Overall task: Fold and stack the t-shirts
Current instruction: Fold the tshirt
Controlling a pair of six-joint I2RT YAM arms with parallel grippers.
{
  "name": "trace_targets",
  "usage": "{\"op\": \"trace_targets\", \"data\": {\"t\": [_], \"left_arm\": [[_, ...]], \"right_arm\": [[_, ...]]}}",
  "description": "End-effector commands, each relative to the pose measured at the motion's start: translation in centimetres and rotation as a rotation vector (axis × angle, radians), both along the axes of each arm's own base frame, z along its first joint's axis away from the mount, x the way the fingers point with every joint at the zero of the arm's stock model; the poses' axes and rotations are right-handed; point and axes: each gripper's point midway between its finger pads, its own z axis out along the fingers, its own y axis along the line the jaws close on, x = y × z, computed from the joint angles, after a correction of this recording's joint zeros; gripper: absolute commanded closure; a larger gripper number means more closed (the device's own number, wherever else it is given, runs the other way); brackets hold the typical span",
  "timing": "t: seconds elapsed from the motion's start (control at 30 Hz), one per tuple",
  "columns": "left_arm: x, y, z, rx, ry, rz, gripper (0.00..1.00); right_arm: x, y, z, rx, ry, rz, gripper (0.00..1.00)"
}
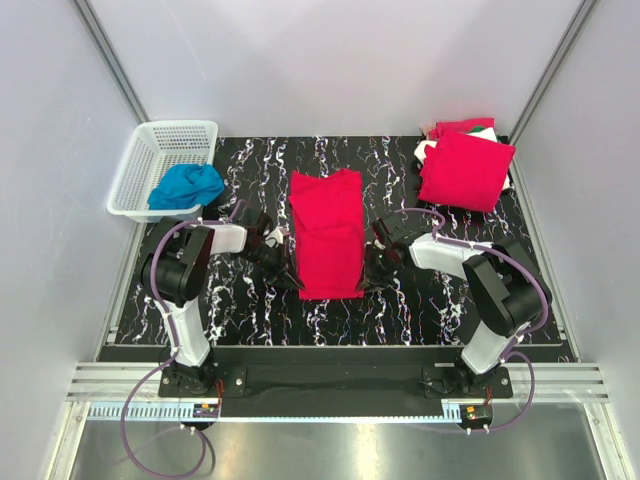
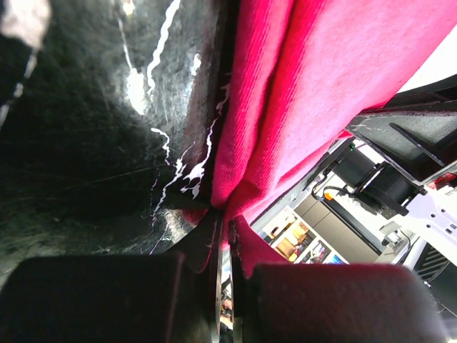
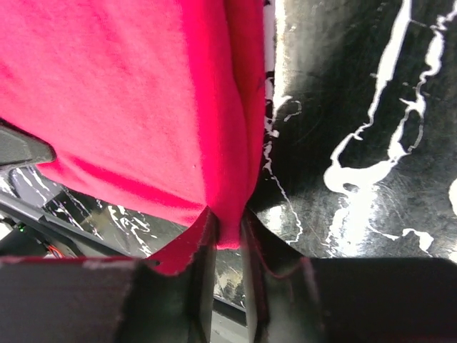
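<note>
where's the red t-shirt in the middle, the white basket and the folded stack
red t-shirt (image 1: pixel 327 235), top view, middle of the flat fabric
white basket (image 1: pixel 133 172), top view, its left wall
folded stack (image 1: pixel 465 170), top view, centre of its top layer

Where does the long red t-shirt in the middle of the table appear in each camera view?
Top external: long red t-shirt, centre of picture.
Left wrist: upper right, edge pinched in left pincer.
Right wrist: upper left, edge between right pincer's fingers.
Shared landmark: black marbled table, beside the shirt everywhere.
</note>
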Motion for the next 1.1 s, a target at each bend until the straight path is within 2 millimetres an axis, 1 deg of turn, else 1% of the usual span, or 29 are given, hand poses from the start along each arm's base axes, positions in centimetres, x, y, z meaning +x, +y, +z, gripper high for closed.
{"op": "trace_targets", "data": {"t": [0.0,0.1,0.23,0.4,0.43,0.57,0.67,0.73,0.77,0.83,0.87,0.9,1.0,1.07], "left_arm": [[1.7,1.9,-3.0,0.162,-0.09,0.007,0.96],[1.7,1.9,-3.0,0.166,-0.091,0.008,0.96],[1.9,1.9,-3.0,0.164,-0.093,0.009,0.97],[2.1,1.8,-3.0,0.168,-0.092,0.014,0.97],[2.2,1.8,-3.0,0.169,-0.095,0.015,0.97],[2.2,1.9,-3.1,0.172,-0.094,0.016,0.97],[2.2,1.8,-3.1,0.171,-0.092,0.015,0.97],[2.3,1.8,-3.1,0.171,-0.094,0.015,0.98],[2.3,1.8,-3.0,0.17,-0.095,0.016,0.98],[2.3,1.8,-3.0,0.17,-0.096,0.014,0.98],[2.4,1.8,-3.0,0.169,-0.098,0.015,0.98],[2.4,1.8,-3.0,0.171,-0.098,0.013,0.98],[2.5,1.7,-2.8,0.165,-0.1,0.016,1.0],[2.5,1.7,-2.7,0.165,-0.1,0.017,1.0]], "right_arm": [[-0.7,-2.0,-2.4,-0.111,0.01,0.01,0.64],[-0.8,-1.9,-2.0,-0.099,0.003,0.022,0.5],[-0.8,-1.9,-1.4,-0.09,-0.014,0.028,0.5],[-0.8,-1.9,-1.5,-0.087,-0.007,0.03,0.52],[-0.9,-1.9,-1.5,-0.086,-0.007,0.031,0.53],[-1.0,-1.9,-1.8,-0.087,-0.004,0.034,0.67],[-0.9,-1.7,-2.0,-0.08,-0.003,0.038,0.72],[-0.6,-1.5,-2.0,-0.07,-0.012,0.036,0.73],[-0.6,-1.4,-2.1,-0.066,-0.01,0.032,0.76],[-0.3,-1.1,-2.2,-0.057,-0.015,0.029,0.84],[-0.3,-1.0,-2.2,-0.052,-0.013,0.031,0.95],[-0.2,-0.8,-2.4,-0.047,-0.012,0.03,0.99],[0.1,-0.4,-2.3,-0.031,-0.011,0.032,1.0],[0.5,0.0,-2.0,-0.016,-0.021,0.036,1.0]]}}
